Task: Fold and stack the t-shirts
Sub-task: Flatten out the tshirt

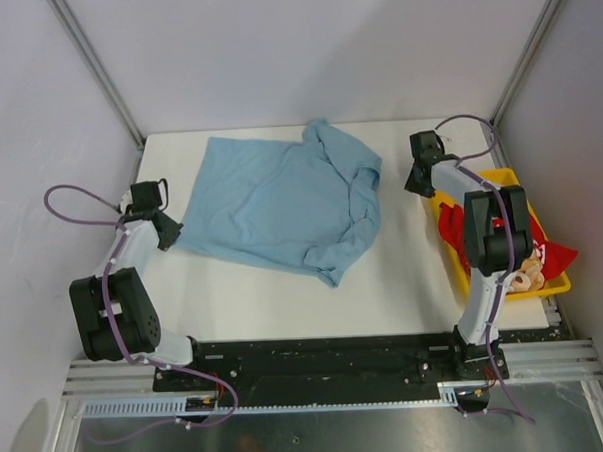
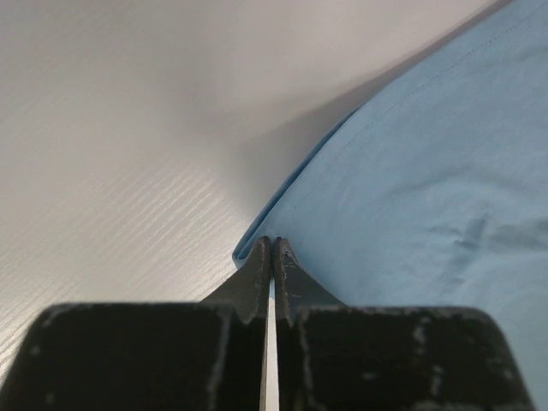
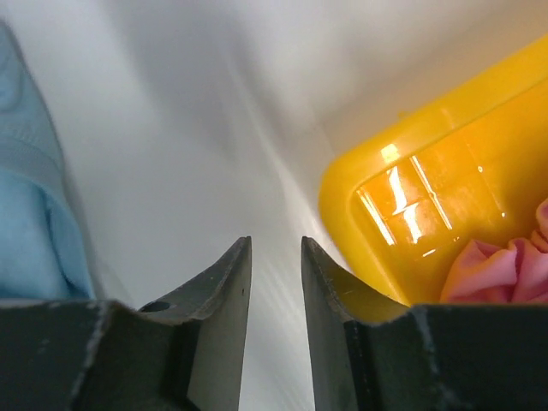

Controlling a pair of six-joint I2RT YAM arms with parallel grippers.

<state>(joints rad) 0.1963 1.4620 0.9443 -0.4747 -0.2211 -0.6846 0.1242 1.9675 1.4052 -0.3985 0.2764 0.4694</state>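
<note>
A light blue t-shirt [image 1: 280,202] lies spread and rumpled on the white table, with no lettering showing. My left gripper [image 1: 170,232] is at its near-left corner. In the left wrist view the fingers meet at the tips of that gripper [image 2: 273,244], pinched on the corner of the blue cloth [image 2: 411,188]. My right gripper [image 1: 420,181] is between the shirt and the bin. In the right wrist view it [image 3: 276,241] is open and empty above bare table. A red t-shirt [image 1: 553,255] lies bunched in the yellow bin and also shows in the right wrist view [image 3: 505,265].
The yellow plastic bin [image 1: 436,215] stands at the table's right edge, and its corner shows in the right wrist view [image 3: 402,197]. Some beige rings [image 1: 529,274] lie in its near end. Grey walls close the table's sides and back.
</note>
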